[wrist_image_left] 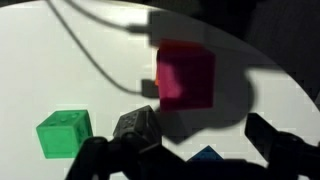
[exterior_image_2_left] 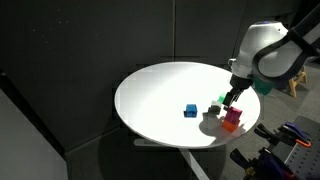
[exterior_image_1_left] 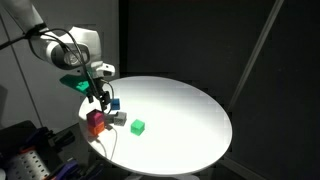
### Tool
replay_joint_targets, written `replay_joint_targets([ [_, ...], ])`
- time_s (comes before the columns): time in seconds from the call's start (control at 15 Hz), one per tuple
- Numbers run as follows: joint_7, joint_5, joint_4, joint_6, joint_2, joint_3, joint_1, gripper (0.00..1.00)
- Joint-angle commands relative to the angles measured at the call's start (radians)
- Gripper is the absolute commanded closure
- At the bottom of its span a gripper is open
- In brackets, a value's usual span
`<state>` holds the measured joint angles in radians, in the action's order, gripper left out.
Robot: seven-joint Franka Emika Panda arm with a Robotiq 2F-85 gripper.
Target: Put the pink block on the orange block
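Observation:
The pink block (exterior_image_1_left: 97, 117) sits on top of the orange block (exterior_image_1_left: 95, 128) near the edge of the round white table. Both also show in an exterior view, with the pink block (exterior_image_2_left: 236, 114) over the orange block (exterior_image_2_left: 231, 126). In the wrist view the pink block (wrist_image_left: 186, 72) is seen from above, and a thin sliver of the orange block (wrist_image_left: 157, 72) shows at its left side. My gripper (exterior_image_1_left: 101, 97) (exterior_image_2_left: 232, 98) hovers just above the stack. Its jaws (wrist_image_left: 200, 138) are open and empty.
A green cube (wrist_image_left: 65, 132) (exterior_image_1_left: 138, 126), a dark grey block (wrist_image_left: 135, 125) (exterior_image_1_left: 118, 118) and a blue cube (wrist_image_left: 207, 156) (exterior_image_1_left: 115, 103) lie close to the stack. The white table (exterior_image_1_left: 185, 115) is round, with its edge just beside the stack. The background is dark.

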<state>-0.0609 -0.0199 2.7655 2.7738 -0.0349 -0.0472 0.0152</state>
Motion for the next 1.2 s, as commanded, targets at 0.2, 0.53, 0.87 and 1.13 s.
replay_joint_targets([
  [0.2,-0.018,-0.001,-0.016,-0.153,-0.144,0.031,-0.004,0.0],
  [0.53,-0.019,0.008,-0.073,-0.231,-0.187,0.059,-0.013,0.0],
  [0.87,-0.023,0.006,-0.158,-0.331,-0.208,0.075,-0.017,0.0],
  [1.13,-0.04,0.002,-0.203,-0.431,-0.238,0.081,-0.014,0.0],
])
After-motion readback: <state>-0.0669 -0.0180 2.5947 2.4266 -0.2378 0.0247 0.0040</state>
